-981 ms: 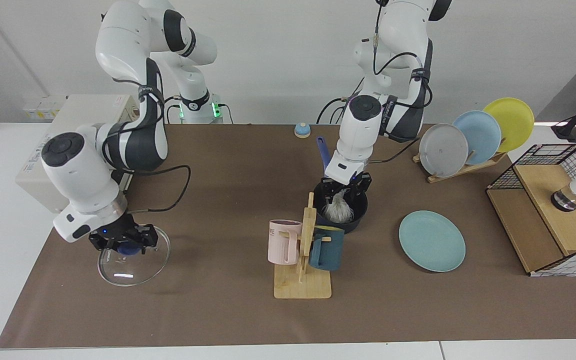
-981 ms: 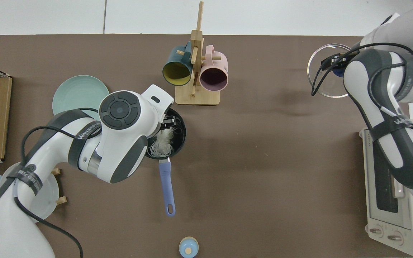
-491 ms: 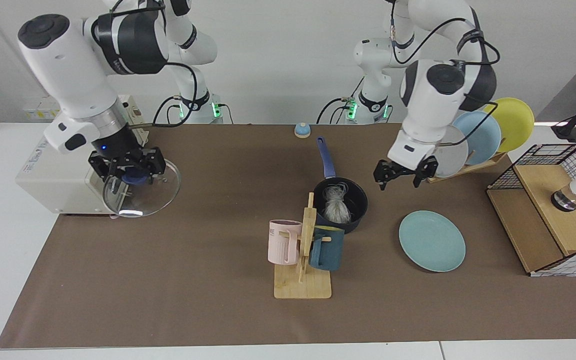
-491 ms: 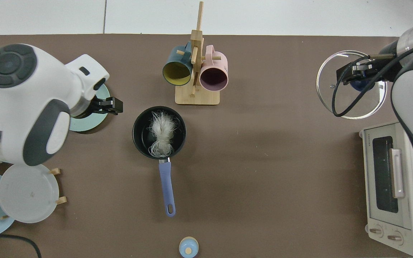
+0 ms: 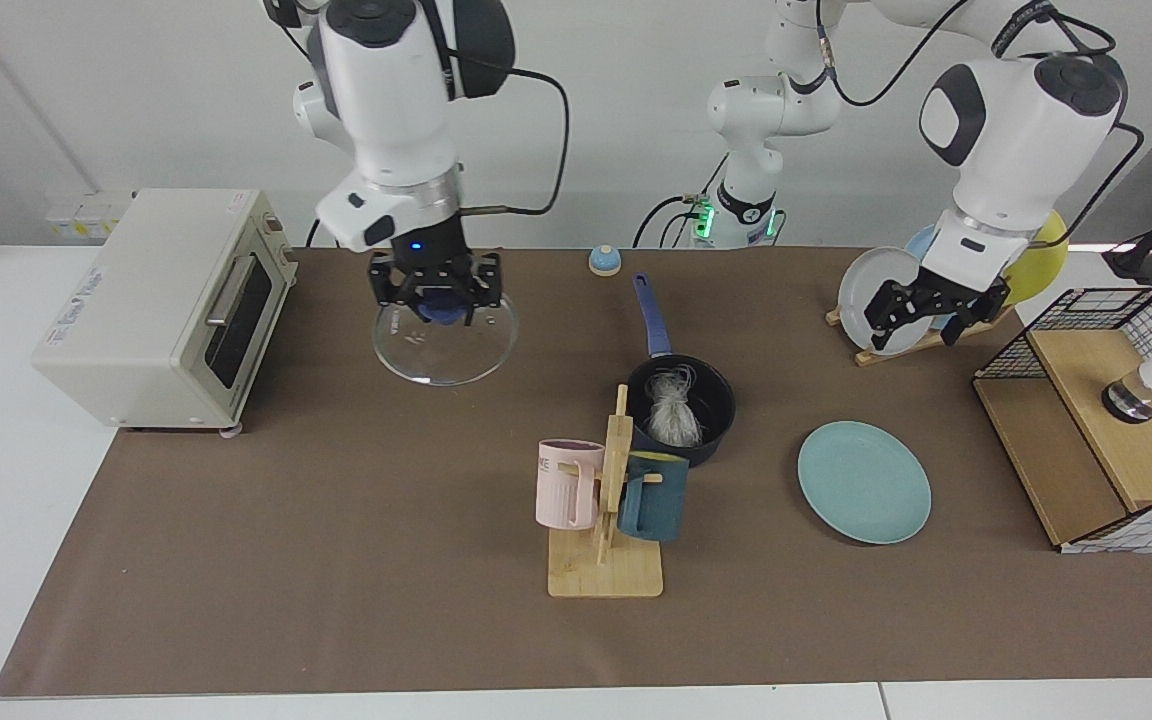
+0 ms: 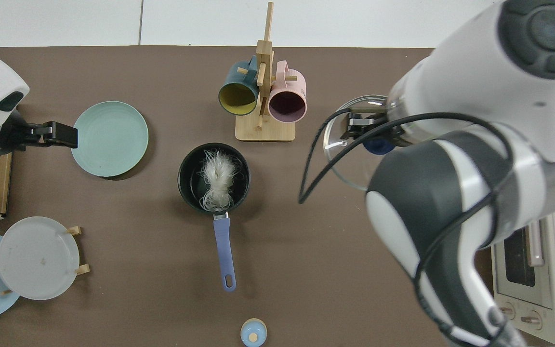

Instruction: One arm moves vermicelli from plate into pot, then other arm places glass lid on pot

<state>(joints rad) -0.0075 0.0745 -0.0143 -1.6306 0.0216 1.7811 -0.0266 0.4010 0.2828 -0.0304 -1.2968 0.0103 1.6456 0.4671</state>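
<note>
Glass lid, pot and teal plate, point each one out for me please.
glass lid [image 5: 446, 345], facing view, clear pane below the knob.
pot [image 6: 188, 180], top view, dark inner floor beside the noodles.
teal plate [image 5: 864, 482], facing view, middle of its face.

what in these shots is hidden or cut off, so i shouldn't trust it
- Glass lid, top view: the far half is covered by the right arm; the right hand holds its knob.
- Left hand, facing view: it hangs by the plate rack, blocking part of the grey plate.
- Pot, facing view: the mug rack hides its near wall.
- Toaster oven, top view: partly behind the right arm.
</note>
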